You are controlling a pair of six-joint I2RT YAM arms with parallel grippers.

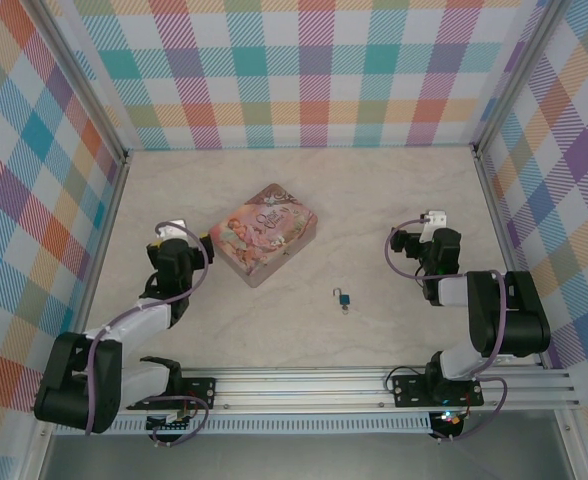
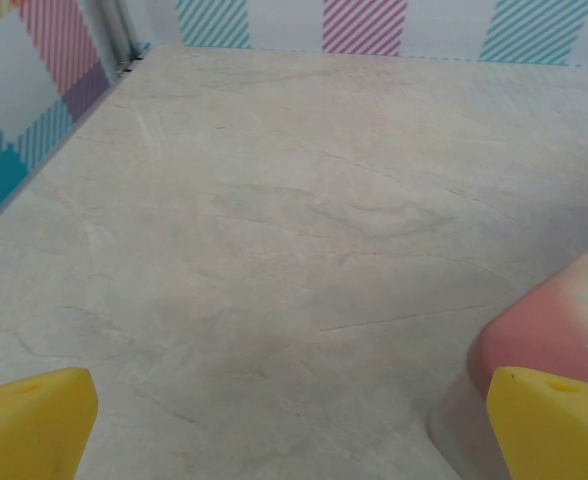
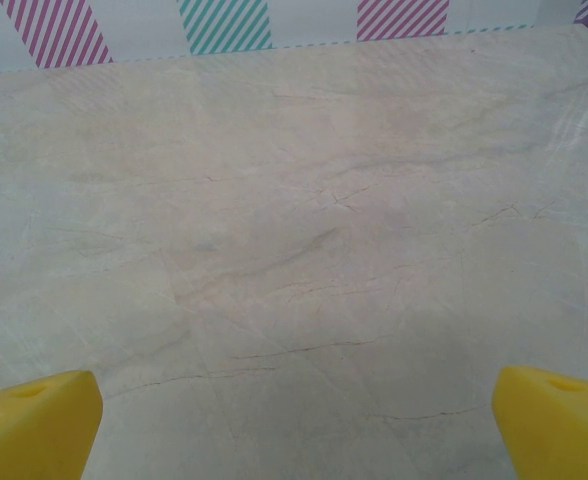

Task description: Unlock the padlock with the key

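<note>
Teal padlock (image 1: 345, 299): flat on marble table (image 1: 394, 200), between arms.
Left gripper (image 2: 292, 430): wide, empty, just beside pink tin (image 1: 267, 232).
Right gripper (image 3: 294, 425): wide, empty.

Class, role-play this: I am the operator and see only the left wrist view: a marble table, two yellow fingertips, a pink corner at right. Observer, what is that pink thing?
Observer: A pink illustrated tin, sitting just right of the left claw.
Operator: Where is the lock?
Observer: The teal padlock lies on the table, right of the tin and nearer the arm bases, not touching it.
Operator: And the other arm?
Observer: The right claw hangs open and holds nothing, right of the padlock and farther from the bases.
</note>
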